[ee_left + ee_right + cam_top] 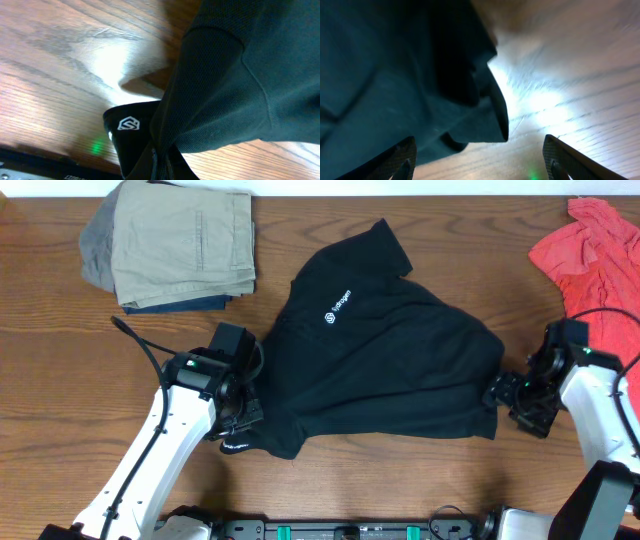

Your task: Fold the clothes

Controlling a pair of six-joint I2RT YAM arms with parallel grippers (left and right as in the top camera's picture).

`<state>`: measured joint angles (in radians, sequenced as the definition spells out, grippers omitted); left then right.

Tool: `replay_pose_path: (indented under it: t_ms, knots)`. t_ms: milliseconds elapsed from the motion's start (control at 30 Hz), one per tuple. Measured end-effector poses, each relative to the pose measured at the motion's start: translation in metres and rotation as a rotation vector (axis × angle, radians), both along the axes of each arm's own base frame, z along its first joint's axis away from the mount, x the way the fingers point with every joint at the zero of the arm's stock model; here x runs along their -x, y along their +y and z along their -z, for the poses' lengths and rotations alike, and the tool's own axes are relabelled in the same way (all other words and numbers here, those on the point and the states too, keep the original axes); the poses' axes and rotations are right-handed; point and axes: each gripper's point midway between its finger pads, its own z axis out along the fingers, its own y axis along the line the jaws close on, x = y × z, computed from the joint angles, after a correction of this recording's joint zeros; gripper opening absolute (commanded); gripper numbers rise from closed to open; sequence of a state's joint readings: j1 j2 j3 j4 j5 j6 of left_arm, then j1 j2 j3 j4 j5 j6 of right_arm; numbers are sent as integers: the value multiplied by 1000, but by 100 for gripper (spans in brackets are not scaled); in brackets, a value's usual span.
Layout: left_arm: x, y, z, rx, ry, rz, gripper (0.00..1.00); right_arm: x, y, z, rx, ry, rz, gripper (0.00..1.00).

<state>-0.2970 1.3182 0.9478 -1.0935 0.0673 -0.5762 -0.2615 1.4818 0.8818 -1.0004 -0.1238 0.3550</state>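
Note:
The black short-sleeved shirt (pixel 385 365) lies spread in the middle of the table, its white logo (pixel 338 309) facing up. My left gripper (pixel 240 412) sits at the shirt's lower left edge and is shut on a bunched fold of the black fabric (pixel 210 95), seen pinched between the jaws (pixel 162 165) in the left wrist view. My right gripper (pixel 503 392) is at the shirt's right edge, open, its two fingers wide apart (pixel 480 160). The shirt's corner (pixel 420 75) hangs just ahead of them, not gripped.
A stack of folded khaki, grey and navy garments (pixel 180 245) lies at the back left. A coral-red shirt (pixel 590 255) lies crumpled at the back right. Bare wooden table (pixel 60 380) surrounds the black shirt.

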Motion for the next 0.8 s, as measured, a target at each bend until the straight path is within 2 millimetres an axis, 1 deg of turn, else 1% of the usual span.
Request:
replay_pose_path:
  t_ms: [100, 200, 267, 367, 467, 600, 800]
  knots:
    - [0, 5, 0, -20, 2, -12, 6, 9, 4, 7, -14, 27, 0, 78]
    - [-1, 11, 0, -29, 2, -31, 6, 12, 7, 12, -19, 30, -9, 75]
    - [-1, 13, 0, -32, 2, -40, 6, 9, 11, 17, -17, 12, -27, 70]
    - [-1, 14, 0, -35, 2, -44, 6, 3, 17, 24, -27, -27, -54, 61]
    - [0, 15, 0, -37, 4, -44, 6, -2, 28, 29, -65, -68, -89, 60]
    - [-2, 20, 0, -40, 3, -90, 6, -6, 48, 29, -115, -100, -174, 61]
    - [-8, 50, 0, -43, -2, -241, 6, -7, 75, 27, -146, -120, -309, 65]
